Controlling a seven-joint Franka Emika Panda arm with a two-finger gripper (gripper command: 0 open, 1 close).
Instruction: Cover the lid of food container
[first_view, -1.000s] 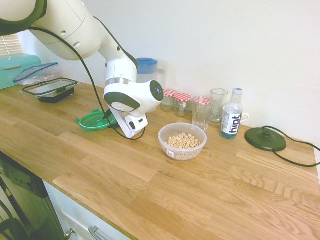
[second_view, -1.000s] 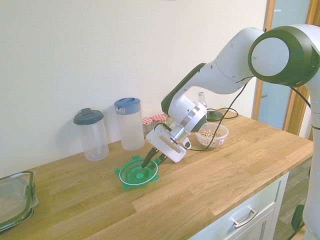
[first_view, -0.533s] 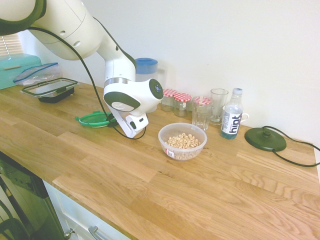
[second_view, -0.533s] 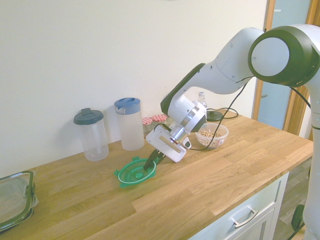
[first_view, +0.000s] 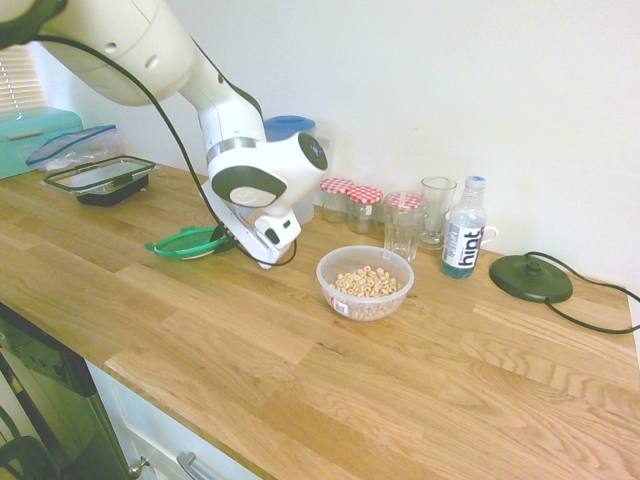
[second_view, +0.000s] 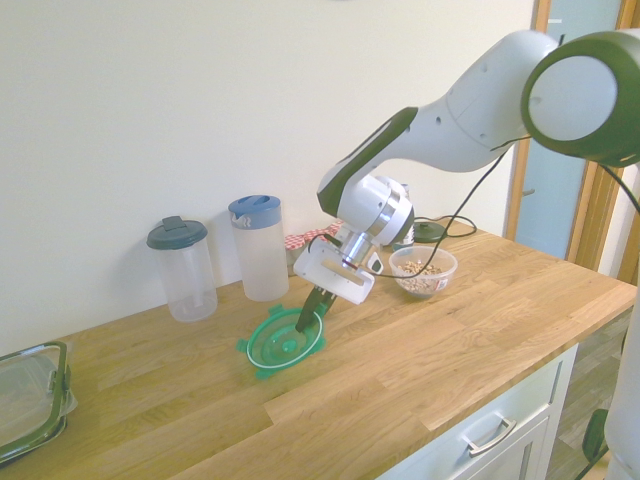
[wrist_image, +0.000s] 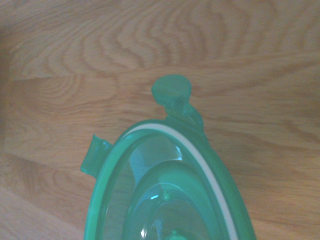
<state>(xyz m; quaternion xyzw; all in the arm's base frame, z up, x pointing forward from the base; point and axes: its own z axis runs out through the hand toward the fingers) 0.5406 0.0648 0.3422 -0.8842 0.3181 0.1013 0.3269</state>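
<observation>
The green translucent lid (first_view: 185, 243) hangs tilted just above the wooden counter, left of the arm. My gripper (first_view: 228, 240) is shut on its near rim. From the other side, the lid (second_view: 283, 342) slopes down away from the gripper (second_view: 310, 325), its far edge close to the wood. The lower middle of the wrist view is filled by the lid (wrist_image: 165, 190), with two snap tabs and a white ring showing. The food container (first_view: 365, 283), a round clear tub with cereal rings, stands on the counter to the right of the gripper. It also shows beyond the arm (second_view: 423, 272).
Behind the tub stand red-checked jars (first_view: 352, 203), two glasses (first_view: 403, 228), a water bottle (first_view: 463, 240) and a dark round base with cable (first_view: 530, 278). Two tall lidded jugs (second_view: 257, 247) stand by the wall. A rectangular dark-rimmed container (first_view: 100, 180) sits far left.
The fingers closed on the lid's rim. The lid then rose off the counter and tilted as the wrist lifted.
</observation>
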